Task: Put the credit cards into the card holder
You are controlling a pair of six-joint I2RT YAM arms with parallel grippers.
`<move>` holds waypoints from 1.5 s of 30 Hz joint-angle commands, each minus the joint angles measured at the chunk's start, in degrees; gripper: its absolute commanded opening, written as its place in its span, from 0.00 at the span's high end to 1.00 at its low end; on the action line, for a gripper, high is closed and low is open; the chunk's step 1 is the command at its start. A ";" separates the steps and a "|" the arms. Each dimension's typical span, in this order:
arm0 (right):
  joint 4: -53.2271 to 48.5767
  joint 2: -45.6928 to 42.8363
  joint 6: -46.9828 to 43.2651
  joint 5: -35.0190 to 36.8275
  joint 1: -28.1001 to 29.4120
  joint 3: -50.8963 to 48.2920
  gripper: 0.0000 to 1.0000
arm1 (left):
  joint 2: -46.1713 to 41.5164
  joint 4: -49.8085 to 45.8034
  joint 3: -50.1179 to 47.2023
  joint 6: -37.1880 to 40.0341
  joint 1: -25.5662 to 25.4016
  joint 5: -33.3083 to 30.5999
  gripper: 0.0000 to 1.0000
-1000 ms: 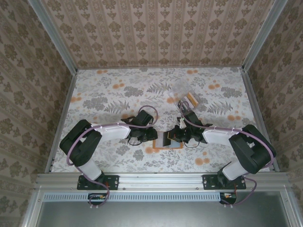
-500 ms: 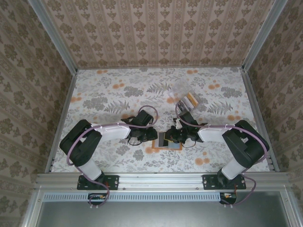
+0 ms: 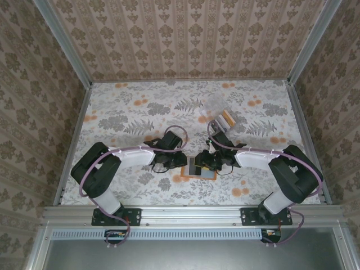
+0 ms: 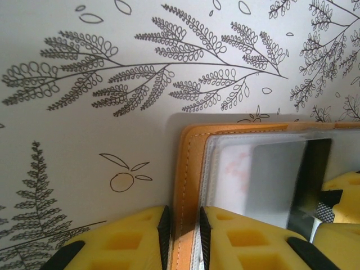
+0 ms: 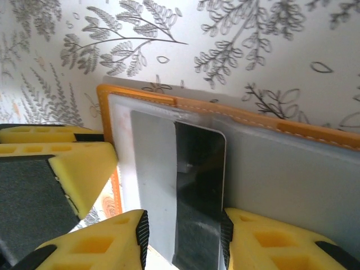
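nearest the arm bases, the card holder [image 4: 181,169] is seen lying open on the leaf-patterned table [image 4: 84,135], between the two claws. its orange rim is pinched by the left claw [image 4: 183,218], whose yellow fingers are pressed together on the stitched edge, so that the holder is held flat and steady.

from the other side, the right claw [image 5: 185,225] is set low over the clear inner pocket with its fingers spread apart. a card [image 5: 197,163], grey on one half and dark on the other, lies between them. its far end appears to be slid under the pocket's clear film, and its near end is left showing. whether the pads touch the card's edges cannot be told, but no pinch on it is shown.

the step in hand is judged to be the seating of this card in its pocket, and it seems only partly done. for the next move, the exposed end would need to be pushed further in, along the line of the pocket and not across it. the left claw's hold would be needed too, so that the holder is not dragged over the cloth.

further back on the table, more cards [image 3: 225,118] are seen in a small stack, just beside a clear box [image 3: 214,103]. once the first card is home, the right claw would have to be lifted clear and sent there. an edge grip is likely to be called for, since such thin cards offer little to catch.
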 commanded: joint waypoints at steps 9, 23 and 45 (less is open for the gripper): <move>-3.45 1.04 -0.96 1.25 1.18 2.45 0.71 | 1.43 0.02 0.26 -0.19 -0.49 0.64 0.75; 4.75 4.68 4.22 -3.59 2.18 3.75 0.79 | 0.81 0.88 -0.25 -1.38 -0.55 0.61 0.74; -3.72 1.26 11.64 0.97 3.06 5.68 0.80 | -1.99 6.92 -4.62 -10.67 -1.73 -0.28 0.73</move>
